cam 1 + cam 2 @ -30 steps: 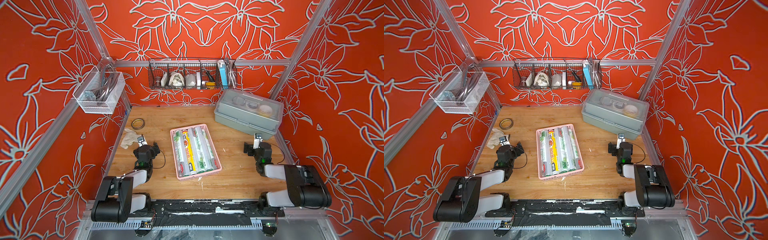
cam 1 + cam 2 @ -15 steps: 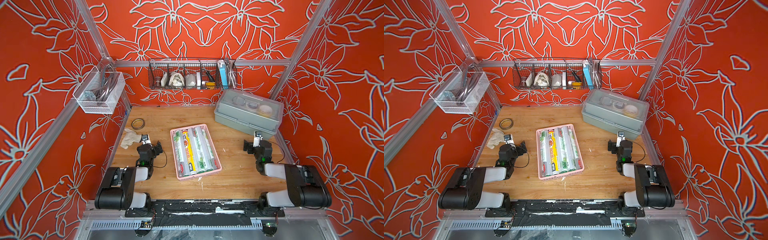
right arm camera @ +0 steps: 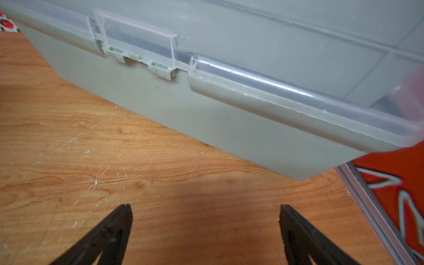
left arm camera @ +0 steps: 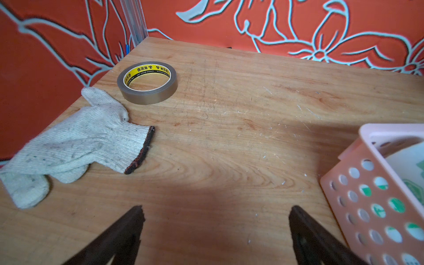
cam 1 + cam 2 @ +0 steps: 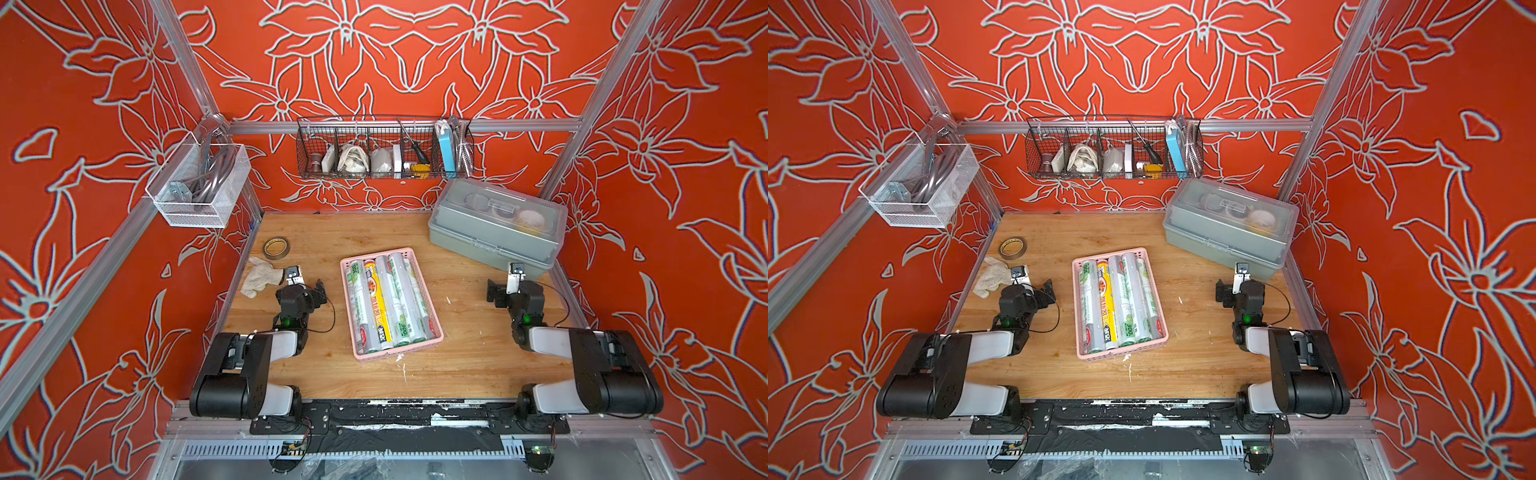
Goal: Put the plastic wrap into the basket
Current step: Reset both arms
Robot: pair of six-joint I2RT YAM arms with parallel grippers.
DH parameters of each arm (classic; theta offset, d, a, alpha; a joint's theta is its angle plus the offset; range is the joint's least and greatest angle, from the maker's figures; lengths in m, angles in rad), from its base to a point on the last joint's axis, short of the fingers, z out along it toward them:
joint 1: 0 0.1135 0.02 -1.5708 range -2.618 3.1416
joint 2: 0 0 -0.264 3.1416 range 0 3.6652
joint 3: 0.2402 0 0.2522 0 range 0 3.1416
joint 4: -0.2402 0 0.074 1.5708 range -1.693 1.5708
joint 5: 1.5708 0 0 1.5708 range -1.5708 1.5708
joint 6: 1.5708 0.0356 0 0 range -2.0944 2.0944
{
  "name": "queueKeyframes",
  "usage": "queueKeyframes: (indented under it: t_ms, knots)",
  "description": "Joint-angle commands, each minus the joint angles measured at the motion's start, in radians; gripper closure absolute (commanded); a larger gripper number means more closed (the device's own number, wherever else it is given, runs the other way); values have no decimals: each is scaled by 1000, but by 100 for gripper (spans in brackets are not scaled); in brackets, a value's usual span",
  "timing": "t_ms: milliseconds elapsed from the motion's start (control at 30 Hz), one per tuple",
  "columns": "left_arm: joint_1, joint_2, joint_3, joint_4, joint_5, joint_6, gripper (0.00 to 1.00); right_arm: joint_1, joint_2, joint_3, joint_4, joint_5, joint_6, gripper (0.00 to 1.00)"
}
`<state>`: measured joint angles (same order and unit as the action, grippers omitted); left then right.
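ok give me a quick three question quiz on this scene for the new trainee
1. True or false: every plastic wrap roll seen in a top view lies inside the pink basket.
2. What stands right ahead of the right gripper in its wrist view? A) grey lidded box B) pink basket C) plastic wrap roll
3. Fill in: the left gripper and the right gripper are both ___ and hold nothing.
Key: 1 true; 2 A; 3 open.

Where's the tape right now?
In both top views, the tape lies flat near the far left corner of the table, just beyond the glove.
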<state>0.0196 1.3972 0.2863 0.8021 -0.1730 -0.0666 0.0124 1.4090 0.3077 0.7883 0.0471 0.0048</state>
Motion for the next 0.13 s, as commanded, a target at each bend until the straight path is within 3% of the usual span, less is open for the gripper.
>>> queueKeyframes:
  t_ms: [0, 100]
  knots:
    - [-4, 3, 2, 0, 3, 11, 2, 6, 2, 20, -3, -4, -13, 0]
    - [-4, 2, 2, 0, 3, 11, 2, 6, -1, 16, 1, -4, -11, 0]
